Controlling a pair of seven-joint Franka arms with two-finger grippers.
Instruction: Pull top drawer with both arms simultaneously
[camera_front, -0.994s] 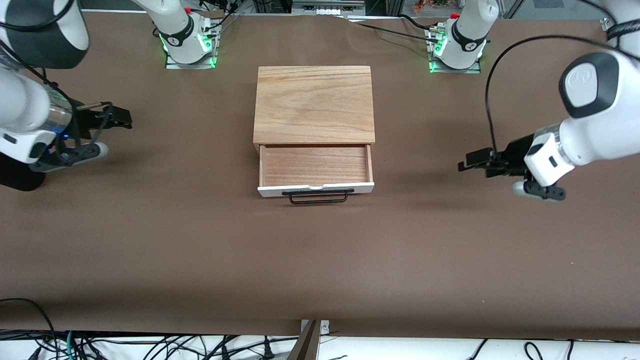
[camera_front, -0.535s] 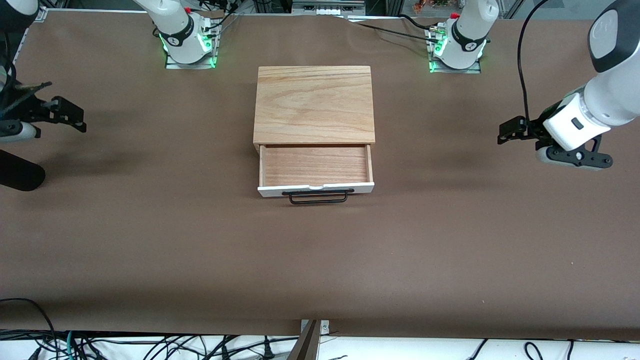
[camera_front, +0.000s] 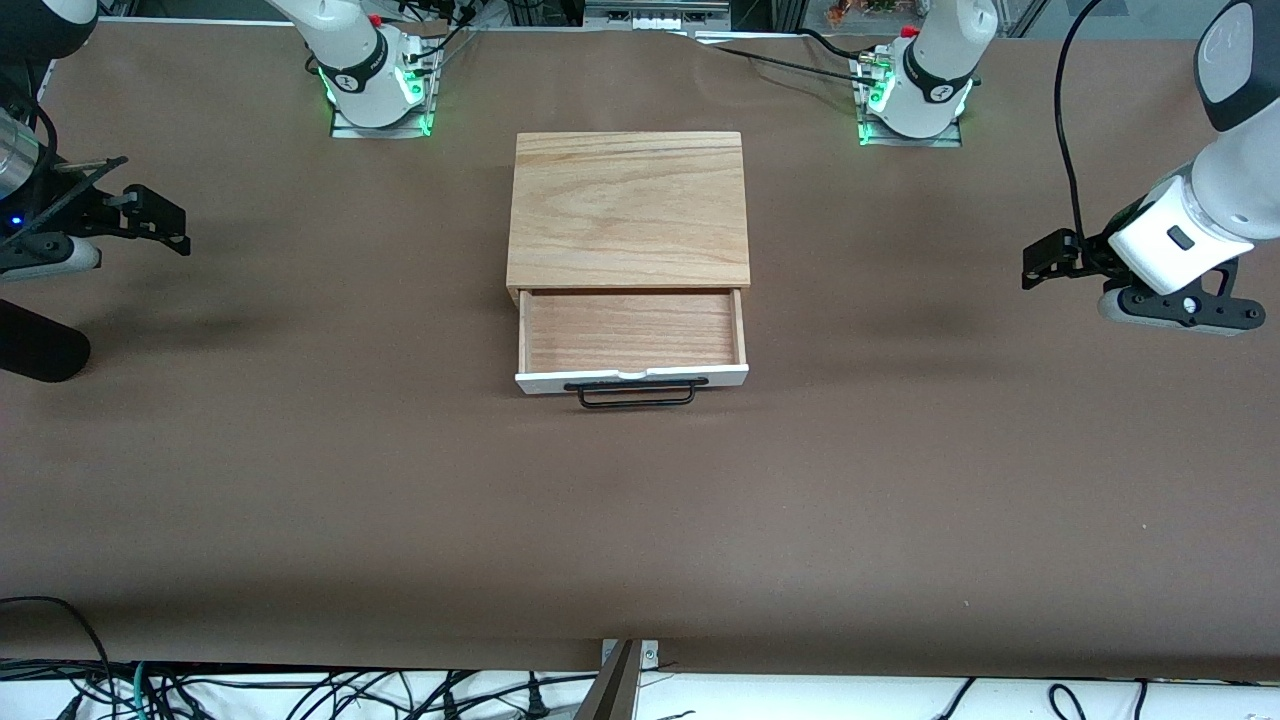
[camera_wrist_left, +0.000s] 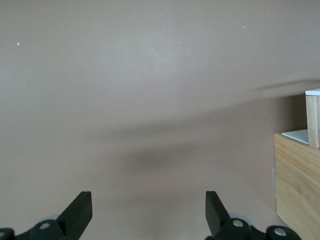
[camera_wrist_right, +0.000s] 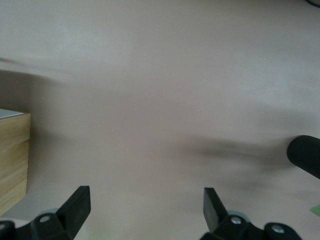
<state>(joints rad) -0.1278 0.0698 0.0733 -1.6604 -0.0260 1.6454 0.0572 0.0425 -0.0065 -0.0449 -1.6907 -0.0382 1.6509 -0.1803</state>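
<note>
The shallow white-fronted top drawer (camera_front: 632, 345) with its black wire bar handle (camera_front: 636, 393) stands pulled out of the light wooden cabinet (camera_front: 629, 208) mid-desk, its reddish-brown inside bare. The left end effector (camera_front: 1045, 260) hangs wide open and empty over the brown desk (camera_front: 640, 520) toward the left arm's end. The right end effector (camera_front: 160, 215) hangs likewise spread and empty over the right arm's end.

Your brown paper-covered table (camera_front: 400, 500) carries one light wooden cabinet (camera_front: 628, 205) at its centre, its white-fronted top drawer (camera_front: 632, 345) extending toward 6 o'clock.
</note>
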